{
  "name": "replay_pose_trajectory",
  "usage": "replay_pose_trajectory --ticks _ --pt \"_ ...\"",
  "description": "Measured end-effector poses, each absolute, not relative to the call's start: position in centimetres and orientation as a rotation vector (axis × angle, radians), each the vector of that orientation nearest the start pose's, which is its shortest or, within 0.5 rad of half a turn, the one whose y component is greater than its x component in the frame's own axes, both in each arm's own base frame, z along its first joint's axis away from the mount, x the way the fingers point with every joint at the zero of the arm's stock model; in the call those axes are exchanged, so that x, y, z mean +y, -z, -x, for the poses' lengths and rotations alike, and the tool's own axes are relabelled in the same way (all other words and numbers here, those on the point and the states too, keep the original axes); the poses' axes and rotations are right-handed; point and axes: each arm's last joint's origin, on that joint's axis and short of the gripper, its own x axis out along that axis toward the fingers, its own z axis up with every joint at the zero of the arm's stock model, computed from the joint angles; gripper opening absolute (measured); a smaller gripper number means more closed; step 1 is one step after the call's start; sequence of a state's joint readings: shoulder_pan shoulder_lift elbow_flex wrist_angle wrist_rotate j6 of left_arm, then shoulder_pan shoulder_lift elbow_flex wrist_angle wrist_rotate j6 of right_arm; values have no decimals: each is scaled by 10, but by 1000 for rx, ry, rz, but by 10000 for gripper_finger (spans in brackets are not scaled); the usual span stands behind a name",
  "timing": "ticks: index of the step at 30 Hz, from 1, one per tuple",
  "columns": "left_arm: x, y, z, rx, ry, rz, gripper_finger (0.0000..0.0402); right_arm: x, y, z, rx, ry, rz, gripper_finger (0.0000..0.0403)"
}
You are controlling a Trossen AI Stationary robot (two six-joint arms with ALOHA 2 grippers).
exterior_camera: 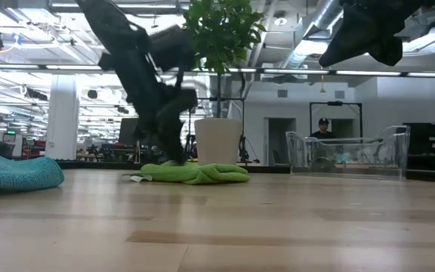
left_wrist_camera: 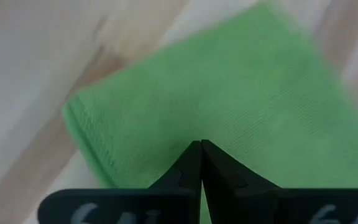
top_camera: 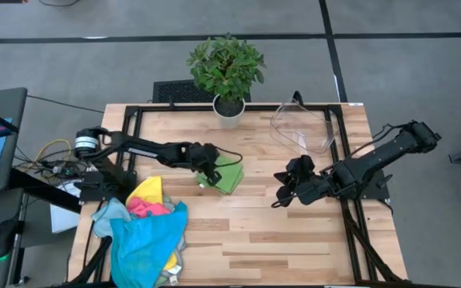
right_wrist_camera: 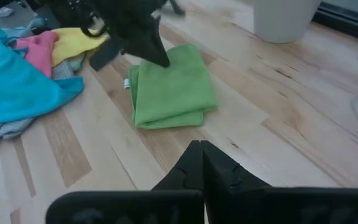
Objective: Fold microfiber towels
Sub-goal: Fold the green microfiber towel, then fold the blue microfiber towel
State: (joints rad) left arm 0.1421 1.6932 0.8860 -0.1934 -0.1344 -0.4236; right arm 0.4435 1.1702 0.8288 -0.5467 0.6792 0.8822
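Observation:
A bright green towel [top_camera: 230, 178] lies folded into a small rectangle on the wooden table, left of its middle, and also shows in the low view [exterior_camera: 202, 174]. My left gripper [top_camera: 208, 174] is shut, its tips down on the towel's left end. My right gripper [top_camera: 281, 196] is shut on nothing and hangs above the table to the right of the towel, which lies ahead of it in the right wrist view [right_wrist_camera: 169, 87]. A heap of unfolded towels [top_camera: 146, 232] in blue, pink, yellow and teal lies at the near left. My left gripper has its shut fingertips [right_wrist_camera: 162, 60] on the top layer of the folded green towel, near its left end [left_wrist_camera: 185, 134]. The fingers slant down from the table's left. The towel lies flat on the table under them.
A potted plant [top_camera: 226, 72] in a white pot stands at the far edge's middle. A clear plastic bin [top_camera: 302, 128] stands at the far right. Bare wood lies between the towel and the table's near edge.

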Motion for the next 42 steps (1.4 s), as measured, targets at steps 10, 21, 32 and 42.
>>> replay_pose_trajectory --ticks 10,21,32,42 --pt "69 -135 -299 1090 -683 431 0 80 -250 -210 596 524 -353 21" --pt "120 -149 -253 1210 -991 455 0 73 -249 -211 615 539 -303 28" --pt "159 -195 -211 1053 -1010 533 0 71 -249 -212 618 544 -298 25" --pt "92 -262 -172 971 -453 687 0 74 -249 -212 628 515 -310 19"
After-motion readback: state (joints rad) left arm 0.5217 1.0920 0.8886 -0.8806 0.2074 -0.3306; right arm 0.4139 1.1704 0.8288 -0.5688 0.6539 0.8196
